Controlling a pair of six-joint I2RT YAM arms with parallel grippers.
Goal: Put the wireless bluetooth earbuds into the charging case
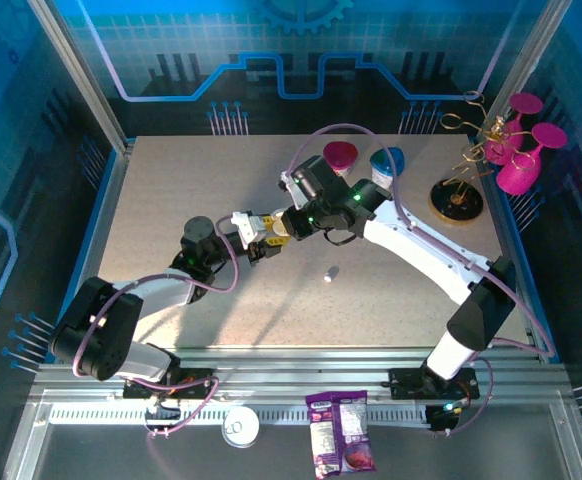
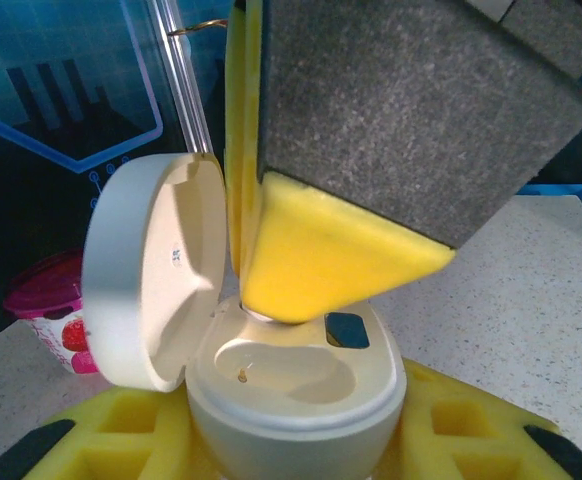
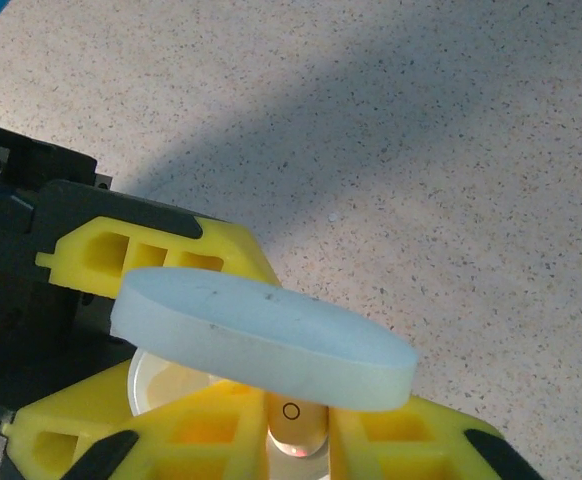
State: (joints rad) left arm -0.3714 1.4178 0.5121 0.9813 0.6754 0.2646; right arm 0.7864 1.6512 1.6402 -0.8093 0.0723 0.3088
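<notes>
Bench (image 1: 171,190): a speckled beige top; the two arms meet just left of its centre.
Charging case (image 2: 301,400): a white, pebble-shaped case held upright above the bench. Its lid (image 2: 141,270) is swung open on the hinge and stands at the case's 9 o'clock in the left wrist view.
Left gripper (image 2: 296,450): narrowed onto the body of the charging case, with one yellow finger on each side of it.
Right gripper (image 2: 281,300): its fingers are nearly closed and it comes down from 12 o'clock, tips in the case's far well. A pale bit shows between the tips in the right wrist view, but I cannot tell whether it is an earbud.
Near well (image 2: 271,365): a smooth hollow with a small dark contact spot in it.
Earbud (image 1: 329,275): a tiny white piece lying loose on the bench at 4 o'clock from the case, apart from both grippers.
Cups: a pink tub (image 1: 340,157) and a blue tub (image 1: 386,160) stand side by side at the bench's 12 to 1 o'clock.
Glass rack (image 1: 458,200): stands at 2 o'clock and carries pink glasses (image 1: 519,150).
Front rail: holds a purple snack bag (image 1: 339,432) at 6 o'clock, with a round tin (image 1: 241,427) near its left.
</notes>
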